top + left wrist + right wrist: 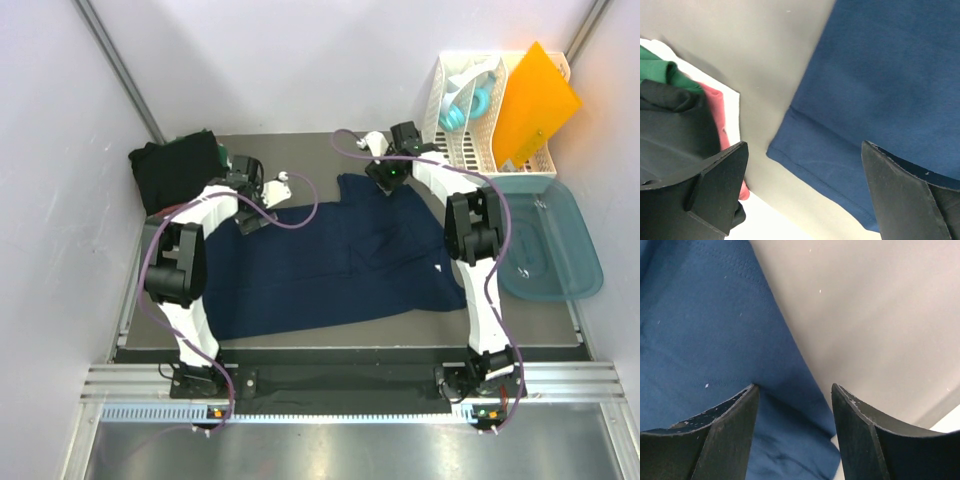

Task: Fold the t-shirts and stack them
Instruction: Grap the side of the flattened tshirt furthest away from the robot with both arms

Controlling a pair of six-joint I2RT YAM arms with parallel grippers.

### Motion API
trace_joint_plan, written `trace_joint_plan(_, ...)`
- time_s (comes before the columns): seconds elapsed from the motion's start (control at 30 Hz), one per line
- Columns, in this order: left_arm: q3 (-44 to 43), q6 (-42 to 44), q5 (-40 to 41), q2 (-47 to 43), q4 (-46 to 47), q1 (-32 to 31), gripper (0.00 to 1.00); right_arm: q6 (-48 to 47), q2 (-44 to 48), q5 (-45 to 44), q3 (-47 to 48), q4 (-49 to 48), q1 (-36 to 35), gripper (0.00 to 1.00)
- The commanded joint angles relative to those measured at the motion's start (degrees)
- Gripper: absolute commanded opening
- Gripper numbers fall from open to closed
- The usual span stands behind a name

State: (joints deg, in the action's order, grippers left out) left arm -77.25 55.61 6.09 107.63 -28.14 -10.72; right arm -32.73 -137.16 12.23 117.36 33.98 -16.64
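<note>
While left gripper (pixel 804 150), right gripper (pixel 795 390) gape over navy t-shirt (pixel 330 265), rack (pixel 463 145) holds orange sheet (pixel 535 100).

One navy t-shirt (pixel 320 270), one dark shirt pile (pixel 175 170), one teal tub (pixel 560 250), one white rack (pixel 468 150).

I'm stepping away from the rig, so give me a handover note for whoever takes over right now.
Left gripper: open, holding nothing, at the far left corner of the navy t-shirt.
Right gripper: open, over its far right edge.
The navy t-shirt lies spread out mid-table, not folded.
Dark shirts sit heaped at the table's far left corner.
To do: fold it, then stack everything.
</note>
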Motion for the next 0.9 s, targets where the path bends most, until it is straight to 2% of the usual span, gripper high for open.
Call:
trace_joint_plan(0.0, 1.31, 0.63, 0.51, -3.04, -0.51, -1.14, 0.99, 2.23, -3.01, 2.01, 3.92, -0.58, 0.12, 0.59)
trace_joint_plan(0.2, 3.33, 2.04, 1.38, -3.92, -0.42, -2.37, 0.99, 2.23, -5.13, -0.36, 7.79, -1.01, 0.91, 0.44)
trace_joint_plan(0.23, 3.42, 1.95, 1.38, -4.18, -0.42, -2.46, 0.99, 1.97, -5.31, -0.28, 7.71, -1.10, 1.09, 0.35)
trace_joint_plan(0.3, 3.69, 1.95, 1.03, -4.45, -0.16, -2.72, 0.99, 1.27, -5.74, -0.45, 7.62, -1.02, 1.09, 0.27)
trace_joint_plan(0.37, 3.86, 1.87, 1.21, -4.54, -0.07, -2.81, 0.99, 0.74, -6.01, -0.71, 7.71, -0.84, 1.17, 0.03)
trace_joint_plan(0.4, 3.86, 1.78, 1.29, -4.54, -0.07, -3.08, 0.99, 0.91, -6.10, -0.98, 7.62, -0.93, 1.18, 0.00)
trace_joint_plan(0.63, 5.53, 3.09, 1.29, -4.80, 0.36, -3.52, 0.99, -2.24, -2.68, -2.82, 5.25, -1.37, -0.23, 0.00)
trace_joint_plan(0.87, 6.15, 2.92, 0.59, -4.36, 1.07, -4.13, 0.99, -6.55, 9.52, -5.46, -8.26, -8.48, -2.16, 0.00)
